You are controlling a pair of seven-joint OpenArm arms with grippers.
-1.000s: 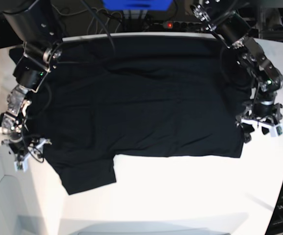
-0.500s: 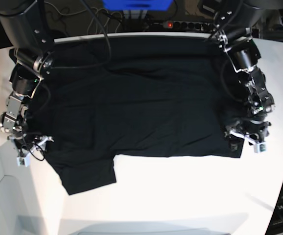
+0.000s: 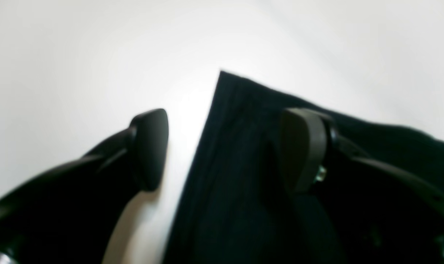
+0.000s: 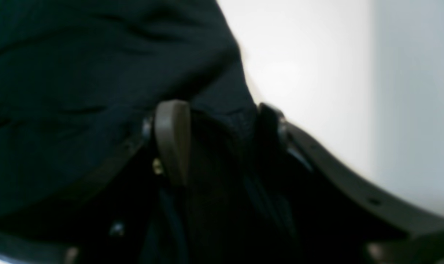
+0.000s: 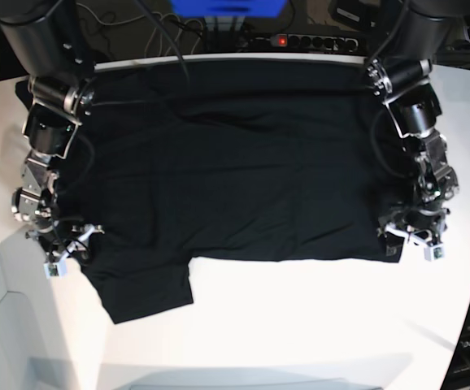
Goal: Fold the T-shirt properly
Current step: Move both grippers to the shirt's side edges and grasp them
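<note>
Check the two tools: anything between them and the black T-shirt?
Nothing visible. The left tool is open and straddles a corner edge of the plain black cloth T-shirt, one finger over cloth, one over the bare white table. The right tool already has shirt fabric bunched between its fingers.

The large plain black cloth T-shirt (image 5: pixel 235 162) is one unbroken black with no print showing, only faint darker creases; close up, its hem corner (image 3: pixel 236 154) shows fine lengthwise ribbing in the same black. The smooth table top (image 5: pixel 300 317) is white, shading to pale grey at its near edge. The left gripper (image 3: pixel 225 150) has matt black pads. The right gripper (image 4: pixel 216 143) has one grey-brown pad and one black. At the back, a blue box (image 5: pixel 228 6) and a small red light (image 5: pixel 281 41) stand out.
</note>
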